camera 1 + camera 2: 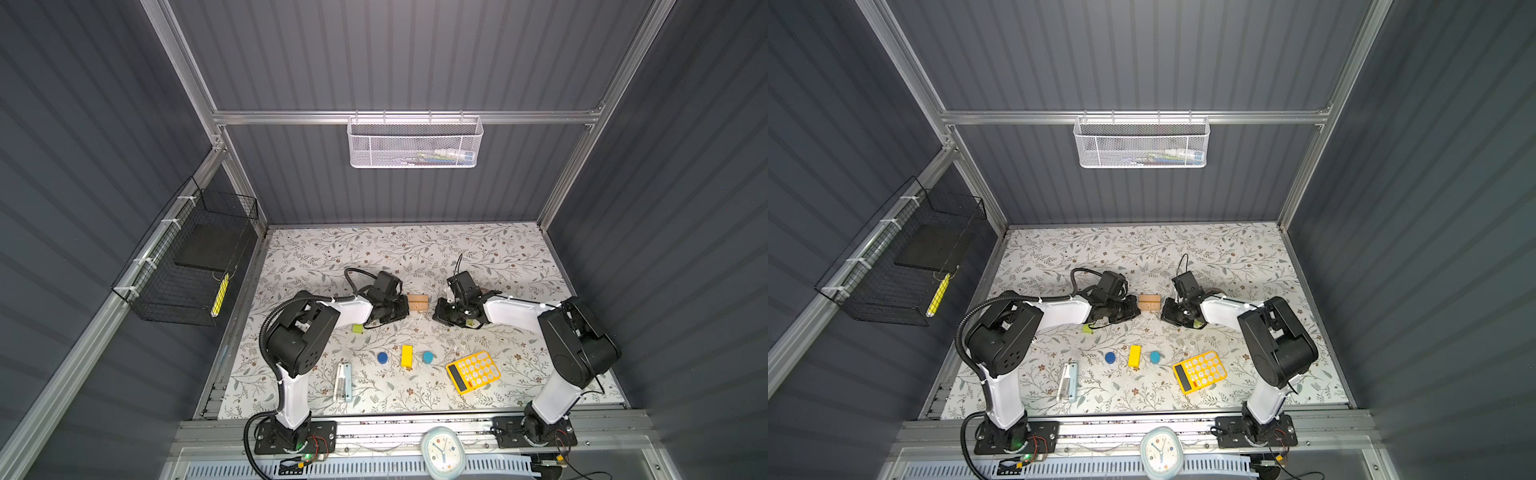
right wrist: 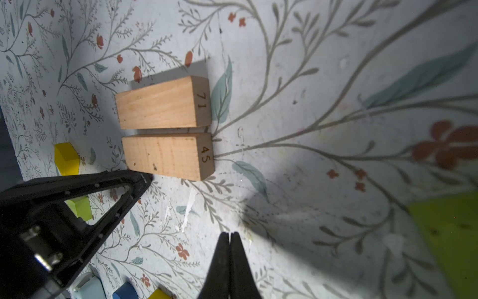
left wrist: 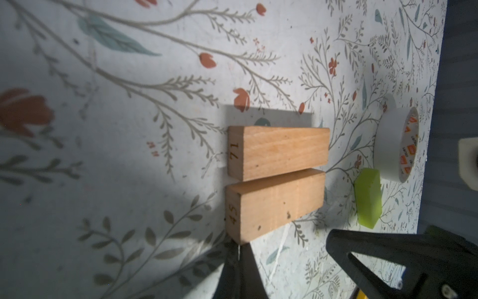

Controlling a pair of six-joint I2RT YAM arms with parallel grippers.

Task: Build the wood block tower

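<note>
Closest in the left wrist view, the left pincer [image 3: 239,249] is pressed closed and empty. Its tip sits at the end corner of the bar marked 45 [image 3: 274,204], touching or just off it; I cannot tell which. The right pincer [image 2: 229,234] is also closed on nothing, a little apart from the opposite end of that bar.

The bar marked 71 [image 3: 279,152] lies flat beside the 45 bar, long sides almost together, in the middle of the desk [image 1: 498,257] between the two arms. Nearer the arm bases lies a yellow bar [image 1: 407,355], with a blue cylinder [image 1: 382,357] on one side and a second blue cylinder [image 1: 428,356] on the other. A lime-green cube [image 1: 357,328] sits under the left forearm, and a lime-green block [image 3: 368,199] just beside the tape roll [image 3: 395,145].

The wooden bars look solid, stiff and light, with smooth faces and square edges, so they should neither bend nor mark. With only a narrow gap between them, a finger probably cannot enter there. Taking the pair across both outer long sides, near mid-length, seems safest. The cylinders may roll if tipped.
</note>
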